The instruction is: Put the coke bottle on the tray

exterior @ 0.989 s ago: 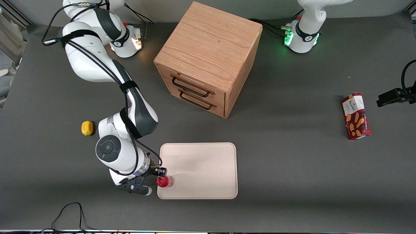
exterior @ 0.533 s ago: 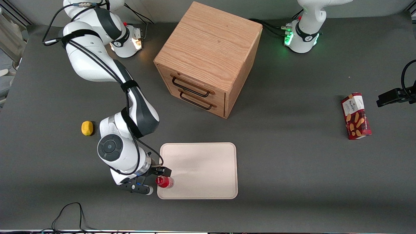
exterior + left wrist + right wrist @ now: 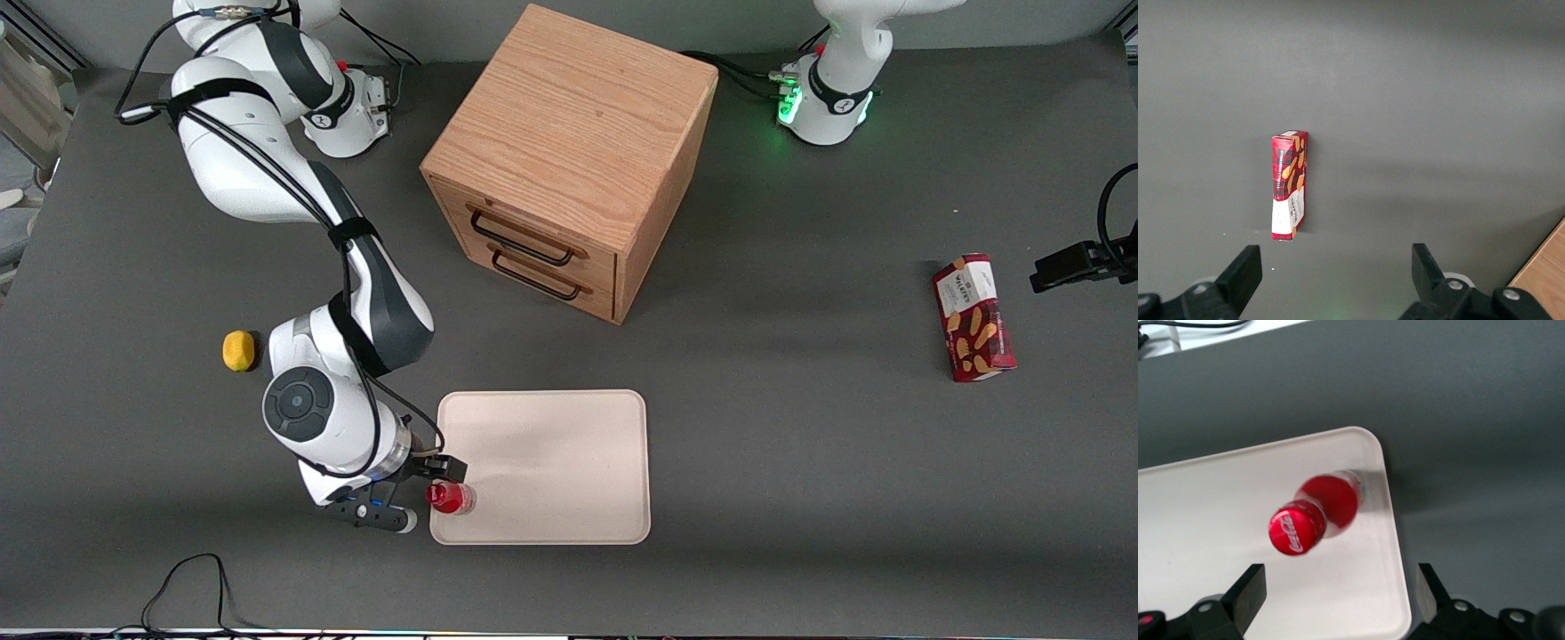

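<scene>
Your coke bottle (image 3: 1317,513) stands upright on the tray (image 3: 1218,520), near its corner rim. The end effector (image 3: 1338,600) is spread, apparently clear of it — lift straight up so neither finger clips the cap.

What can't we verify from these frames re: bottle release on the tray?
- Base contact of the coke bottle with the tray: the right wrist view looks down on the cap, hiding the base.
- Tool clearance: fingers spread and apart from the bottle, but finger bases are cut off by the frame edge.
- Front view: bottle too small to judge tilt; the wrist covers part of the tool.
</scene>
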Tool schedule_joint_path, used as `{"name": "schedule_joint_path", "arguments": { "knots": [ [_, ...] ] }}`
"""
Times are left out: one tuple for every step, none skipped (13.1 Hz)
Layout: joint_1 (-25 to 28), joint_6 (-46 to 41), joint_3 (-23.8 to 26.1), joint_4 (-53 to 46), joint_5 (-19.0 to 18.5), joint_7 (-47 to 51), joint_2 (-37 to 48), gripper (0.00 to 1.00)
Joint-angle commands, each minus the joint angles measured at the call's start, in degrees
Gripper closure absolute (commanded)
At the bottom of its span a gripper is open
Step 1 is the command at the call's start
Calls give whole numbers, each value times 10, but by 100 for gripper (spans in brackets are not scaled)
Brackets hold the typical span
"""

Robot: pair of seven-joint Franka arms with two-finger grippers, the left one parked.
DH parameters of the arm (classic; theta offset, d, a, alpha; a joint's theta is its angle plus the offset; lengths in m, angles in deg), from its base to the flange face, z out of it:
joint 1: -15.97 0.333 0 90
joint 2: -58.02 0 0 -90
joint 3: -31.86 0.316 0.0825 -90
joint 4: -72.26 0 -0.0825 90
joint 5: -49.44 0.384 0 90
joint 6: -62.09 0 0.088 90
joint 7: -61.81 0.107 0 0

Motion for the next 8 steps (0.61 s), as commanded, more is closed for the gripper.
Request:
{"name": "schedule_joint_path", "arguments": {
  "knots": [
    [-13, -58, 0, 21, -3, -24, 44, 0],
    [-24, -90, 0, 47, -2, -58, 72, 0],
    [-30, -115, 1, 80, 0, -87, 100, 0],
    [-41, -122, -1, 122, 12, -104, 135, 0],
    [-54, -121, -2, 172, 23, -115, 176, 0],
    [-63, -119, -3, 228, 28, -137, 219, 0],
    [-74, -121, -5, 276, 33, -164, 258, 0],
    [-77, -121, -18, 323, 39, -189, 298, 0]
  ]
}}
